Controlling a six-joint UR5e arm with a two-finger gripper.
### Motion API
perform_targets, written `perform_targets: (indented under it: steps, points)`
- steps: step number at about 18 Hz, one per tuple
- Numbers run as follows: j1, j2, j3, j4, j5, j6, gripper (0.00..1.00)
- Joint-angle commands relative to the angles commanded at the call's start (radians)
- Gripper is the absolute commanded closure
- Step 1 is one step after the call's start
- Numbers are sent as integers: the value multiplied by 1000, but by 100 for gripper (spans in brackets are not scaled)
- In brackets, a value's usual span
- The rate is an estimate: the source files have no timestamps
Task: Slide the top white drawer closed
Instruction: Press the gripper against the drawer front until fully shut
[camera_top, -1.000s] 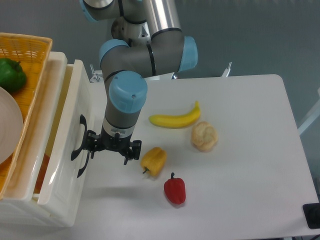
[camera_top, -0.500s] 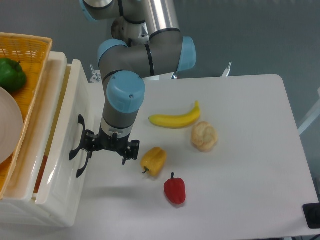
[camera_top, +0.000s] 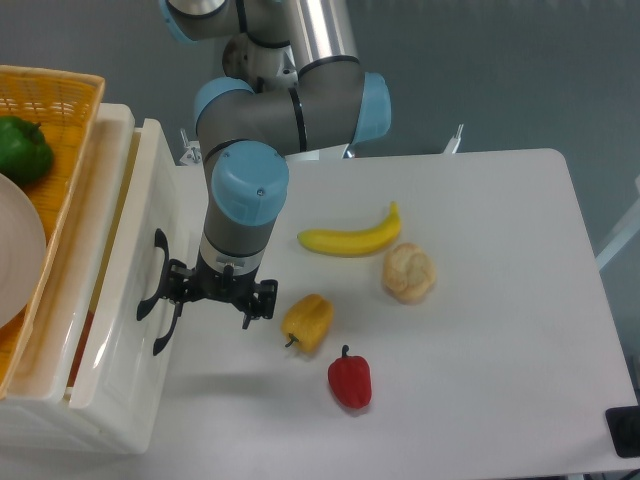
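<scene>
Camera view: the gripper (camera_top: 213, 302), fingers spread and grasping nothing, is pressing against the top white drawer (camera_top: 125, 300) beside its black handle (camera_top: 157, 290).

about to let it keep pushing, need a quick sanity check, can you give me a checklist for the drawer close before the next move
1. Top white drawer not fully closed: ok, a gap remains behind its front panel, so the push is needed.
2. Gripper at the drawer front: ok, it sits level with the curved black handle.
3. Fingers actually touching the panel or handle: cannot tell from this view.
4. Fingers open or shut: open, spread to either side.
5. Push path free: ok, the yellow pepper and red pepper lie to the other side, apart from the gripper.
6. Nothing sticking up from the drawer to jam it: cannot tell, the inside is mostly hidden.
</scene>
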Motion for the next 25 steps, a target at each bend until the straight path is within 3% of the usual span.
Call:
perform_targets:
  steps: [25]
  points:
    - [-14, 5, 0, 0, -11, -14, 0]
